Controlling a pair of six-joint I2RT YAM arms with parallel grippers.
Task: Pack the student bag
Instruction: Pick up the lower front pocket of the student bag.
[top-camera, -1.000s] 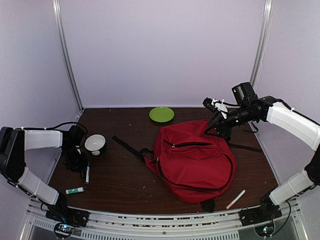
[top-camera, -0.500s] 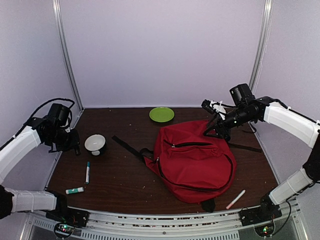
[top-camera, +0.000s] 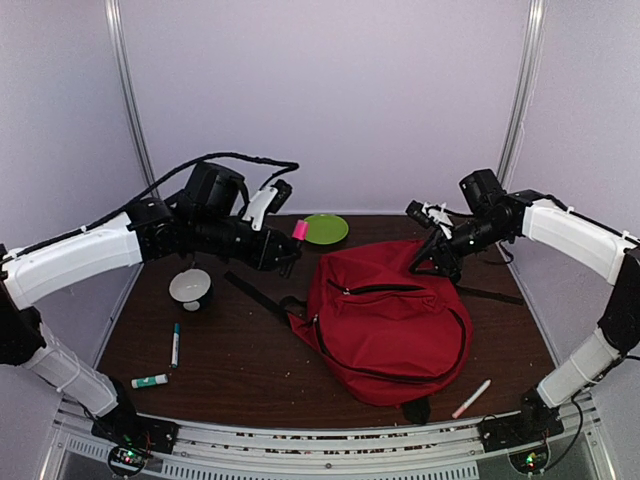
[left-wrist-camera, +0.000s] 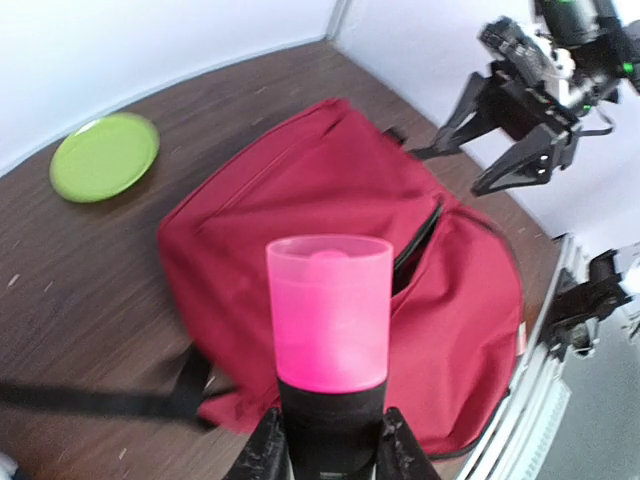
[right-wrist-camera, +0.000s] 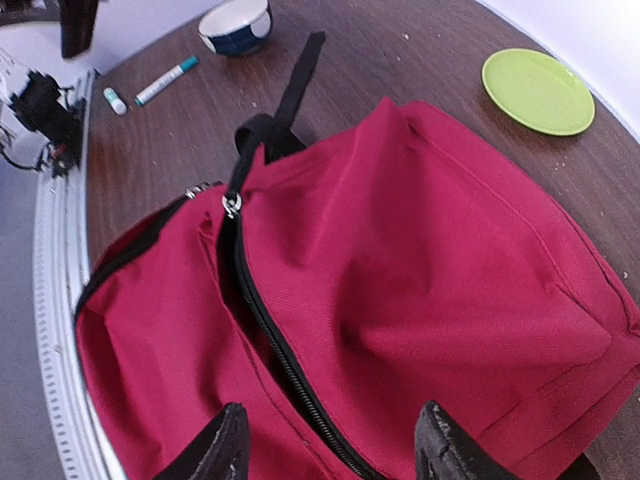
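Note:
The red student bag (top-camera: 390, 320) lies flat on the dark table with a front zipper (right-wrist-camera: 270, 330) partly open. My left gripper (top-camera: 288, 248) hangs in the air just left of the bag's top, shut on a black marker with a pink cap (left-wrist-camera: 328, 310) that points toward the bag (left-wrist-camera: 470, 290). My right gripper (top-camera: 432, 262) hovers over the bag's upper right corner. Its jaws stand open with nothing between them, and red fabric (right-wrist-camera: 400, 250) shows below.
A green plate (top-camera: 323, 229) sits at the back. A white and blue bowl (top-camera: 190, 288), a teal pen (top-camera: 175, 345) and a green-capped glue stick (top-camera: 150, 381) lie at the left. A white stick (top-camera: 471, 398) lies near the bag's front right. Black straps (top-camera: 250, 290) trail left of the bag.
My left arm has swung from the left edge up and right toward the bag, carrying the pink-capped marker. The right arm has barely moved.

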